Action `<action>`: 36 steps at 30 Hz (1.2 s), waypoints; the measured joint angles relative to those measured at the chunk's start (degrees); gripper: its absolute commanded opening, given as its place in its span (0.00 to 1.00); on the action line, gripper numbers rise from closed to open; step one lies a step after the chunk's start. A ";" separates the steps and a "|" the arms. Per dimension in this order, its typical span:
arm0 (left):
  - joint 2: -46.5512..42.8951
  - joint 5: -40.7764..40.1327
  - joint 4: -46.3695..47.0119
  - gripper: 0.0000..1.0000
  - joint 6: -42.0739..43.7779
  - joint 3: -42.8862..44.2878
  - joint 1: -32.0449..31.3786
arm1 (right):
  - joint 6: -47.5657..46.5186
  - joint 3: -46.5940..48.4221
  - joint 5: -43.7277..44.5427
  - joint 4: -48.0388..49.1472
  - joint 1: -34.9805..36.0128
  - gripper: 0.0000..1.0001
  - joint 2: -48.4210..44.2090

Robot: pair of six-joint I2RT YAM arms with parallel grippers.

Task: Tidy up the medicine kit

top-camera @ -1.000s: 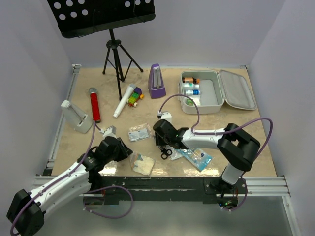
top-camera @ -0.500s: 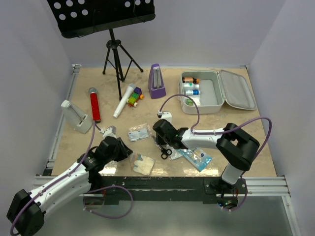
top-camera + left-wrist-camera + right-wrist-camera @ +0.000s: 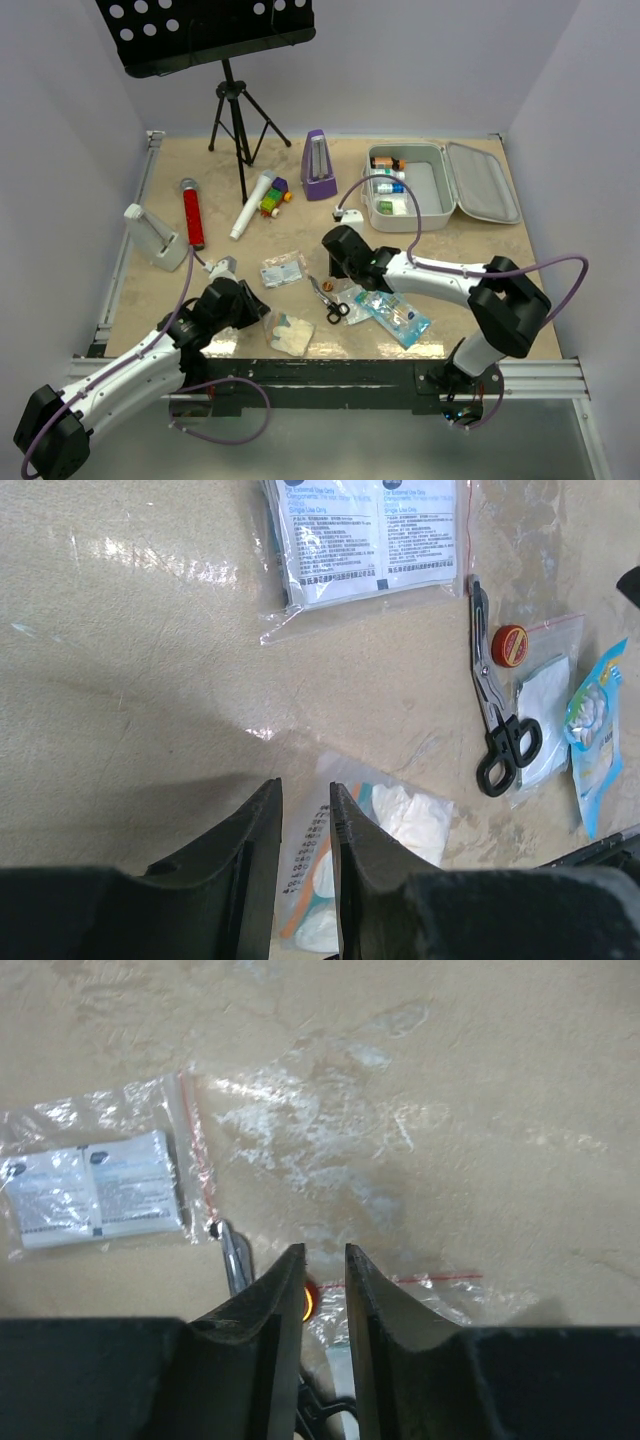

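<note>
Left wrist: packet [image 3: 372, 535] label reads "Only" — remaining print too small.

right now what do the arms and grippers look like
Both arms have white link shells with bulky black joint housings and a loose purple cable looping alongside. The left gripper and right gripper each carry two plain black, tapered fingers with no visible markings.

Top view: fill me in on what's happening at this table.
Two arms are sorting a medicine kit, which lies open at the far right with a few bottles inside. The right gripper hangs empty above the scissors and packets. The left gripper sits over a gauze bag, fingers nearly closed on nothing. Supplies remain loose on the table.
</note>
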 measured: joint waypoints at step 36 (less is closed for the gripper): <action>0.76 0.52 1.20 0.30 -0.07 -0.55 0.00 | -6.05 5.20 4.50 -5.99 6.14 0.47 11.19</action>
